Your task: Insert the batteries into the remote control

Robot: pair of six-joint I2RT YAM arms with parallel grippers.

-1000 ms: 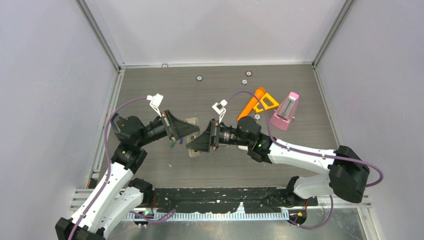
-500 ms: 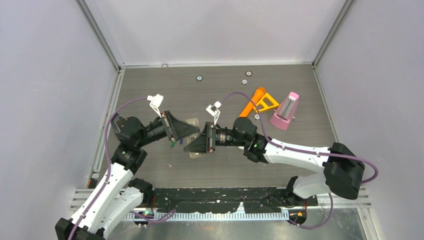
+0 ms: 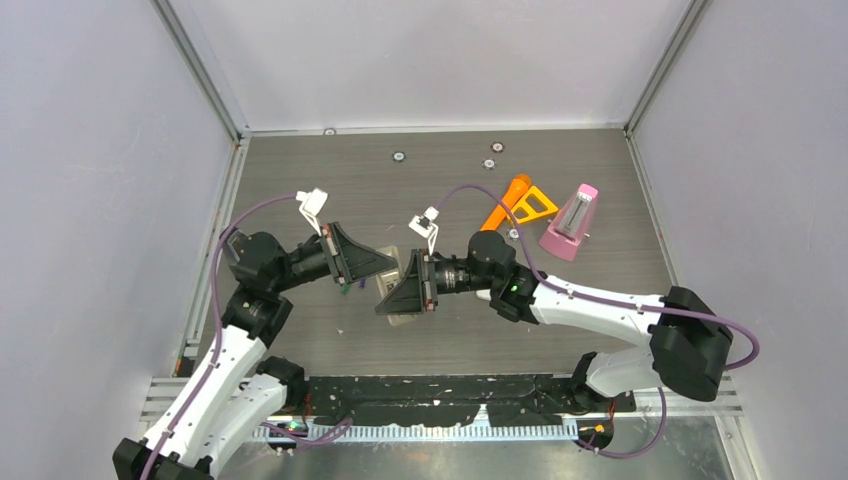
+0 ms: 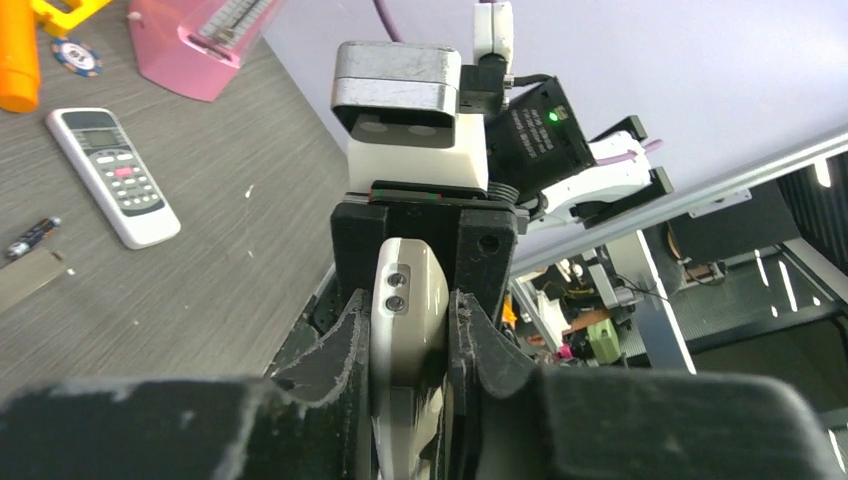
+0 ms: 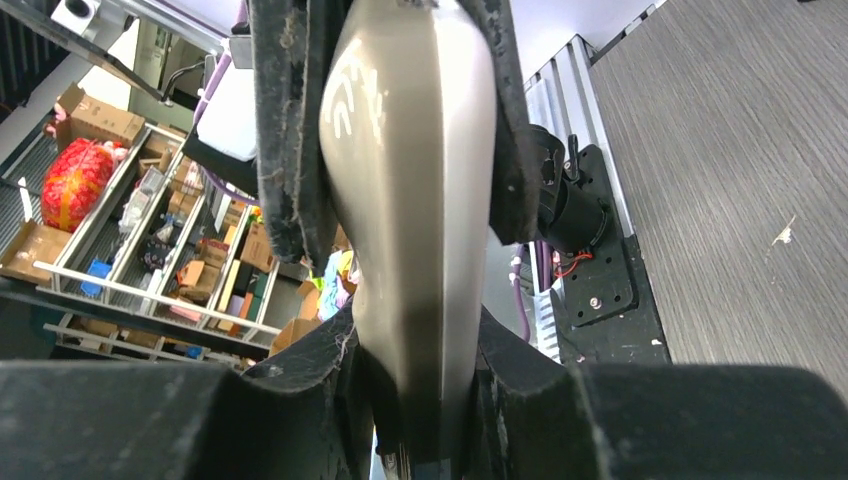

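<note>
Remote control [image 4: 408, 290] hangs between left tool [image 4: 405, 350] and right tool [image 5: 415, 360], both clamped on it.

left gripper [image 4: 405, 335] clamped on beige remote [image 4: 408, 295] | right gripper [image 4: 415, 255] grips its end

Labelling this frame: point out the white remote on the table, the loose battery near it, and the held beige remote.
white remote [image 4: 113, 177]: left wrist view, its button face.
loose battery [image 4: 31, 238]: left wrist view, mid-body.
beige remote [image 4: 407, 322]: left wrist view, casing below its two lenses.
</note>
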